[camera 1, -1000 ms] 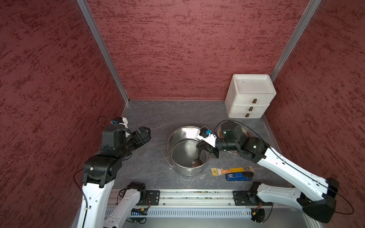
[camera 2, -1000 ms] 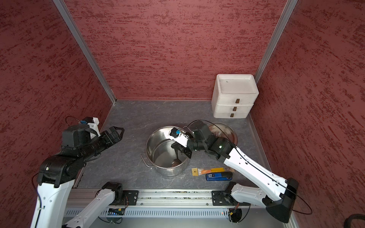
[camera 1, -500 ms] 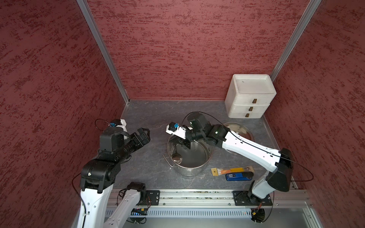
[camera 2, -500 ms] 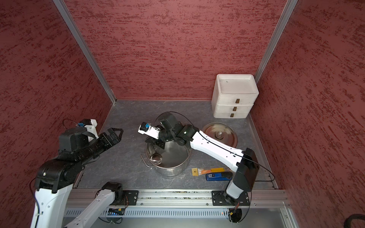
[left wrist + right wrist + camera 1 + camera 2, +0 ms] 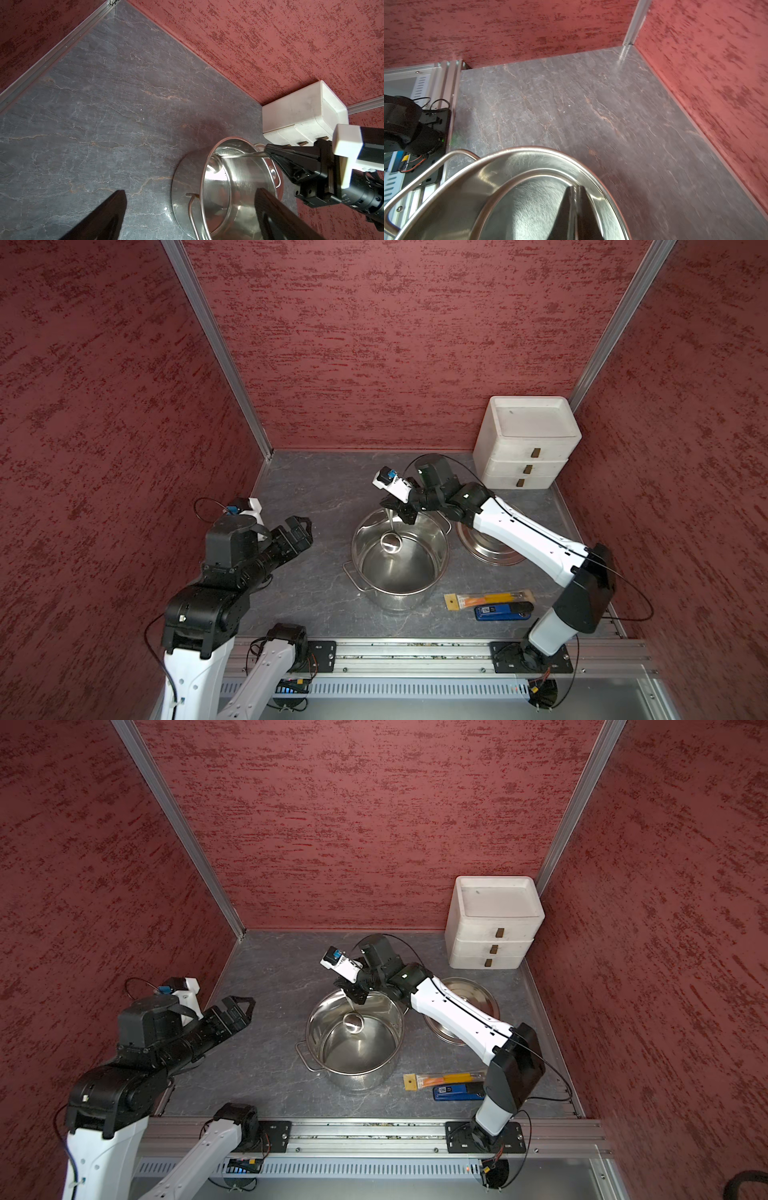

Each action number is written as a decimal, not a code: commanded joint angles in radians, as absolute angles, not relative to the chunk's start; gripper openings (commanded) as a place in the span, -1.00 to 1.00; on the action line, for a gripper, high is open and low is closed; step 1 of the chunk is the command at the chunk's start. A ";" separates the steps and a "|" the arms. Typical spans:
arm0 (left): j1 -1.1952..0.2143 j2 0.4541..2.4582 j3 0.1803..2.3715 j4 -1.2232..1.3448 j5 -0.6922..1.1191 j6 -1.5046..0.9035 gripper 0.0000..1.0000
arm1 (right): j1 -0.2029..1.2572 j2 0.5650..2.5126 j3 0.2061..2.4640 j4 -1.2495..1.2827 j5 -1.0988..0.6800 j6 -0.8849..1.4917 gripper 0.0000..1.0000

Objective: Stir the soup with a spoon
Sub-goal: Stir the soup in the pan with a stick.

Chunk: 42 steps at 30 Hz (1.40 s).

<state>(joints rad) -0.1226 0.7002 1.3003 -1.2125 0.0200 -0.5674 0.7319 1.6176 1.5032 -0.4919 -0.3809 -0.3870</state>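
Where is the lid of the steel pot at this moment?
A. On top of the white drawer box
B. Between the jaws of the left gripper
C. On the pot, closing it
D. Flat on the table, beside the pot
D: in both top views the lid lies flat on the table beside the pot, which stands open.

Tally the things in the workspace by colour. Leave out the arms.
Shiny metal: 3 (pot, lid, spoon)
White: 1 (drawer unit)
Orange and yellow: 1 (packaged tool)
Blue and black: 1 (gadget)
Total: 6
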 commanded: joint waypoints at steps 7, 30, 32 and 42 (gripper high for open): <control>-0.118 0.729 1.310 -1.178 0.028 -0.540 1.00 | 0.690 1.281 1.260 -0.590 -0.333 -0.385 -1.00; -0.119 0.755 1.298 -1.148 0.040 -0.528 1.00 | 0.952 1.299 1.290 -0.496 -0.500 -0.247 -1.00; -0.119 0.750 1.296 -1.152 0.037 -0.531 1.00 | 0.963 1.360 1.330 -0.482 -0.499 -0.261 -1.00; -0.119 0.726 1.299 -1.176 0.025 -0.550 1.00 | 0.964 1.656 1.606 -0.465 -0.445 -0.331 -1.00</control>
<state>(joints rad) -0.1226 0.7410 1.3010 -1.1591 0.0425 -0.5446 0.9611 1.6165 1.5387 -0.5022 -0.4633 -0.2989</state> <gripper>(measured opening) 0.998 0.059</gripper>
